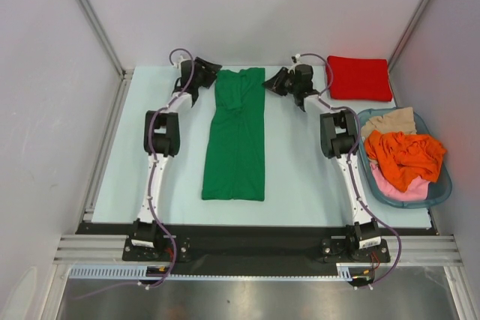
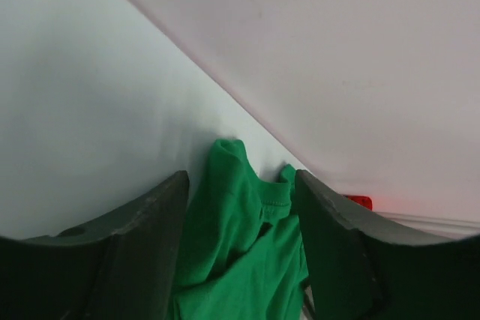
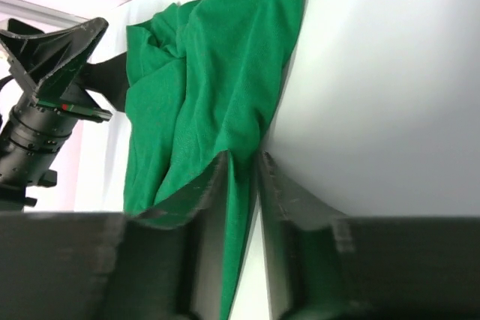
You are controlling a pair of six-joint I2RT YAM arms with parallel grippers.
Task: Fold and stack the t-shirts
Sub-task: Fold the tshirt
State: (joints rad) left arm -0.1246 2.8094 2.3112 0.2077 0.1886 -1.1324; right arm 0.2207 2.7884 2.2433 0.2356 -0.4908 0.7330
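A bright green t-shirt point(image 1: 236, 140) lies folded into a long strip down the middle of the table, collar end at the far side. My left gripper point(image 1: 208, 73) is at its far left corner. In the left wrist view this gripper point(image 2: 241, 177) is open, and the collar and bunched green cloth point(image 2: 240, 245) lie loose between the wide jaws. My right gripper point(image 1: 271, 82) is at the far right corner. Its jaws point(image 3: 244, 159) stand slightly apart, with the shirt's edge point(image 3: 202, 73) hanging between them. A red t-shirt point(image 1: 360, 78) lies folded at the far right.
A blue basket point(image 1: 442, 185) at the right edge holds orange point(image 1: 405, 155), pink point(image 1: 401, 189) and beige point(image 1: 390, 121) garments. Enclosure walls stand close behind and on both sides. The left arm's wrist point(image 3: 45, 110) shows across the shirt in the right wrist view.
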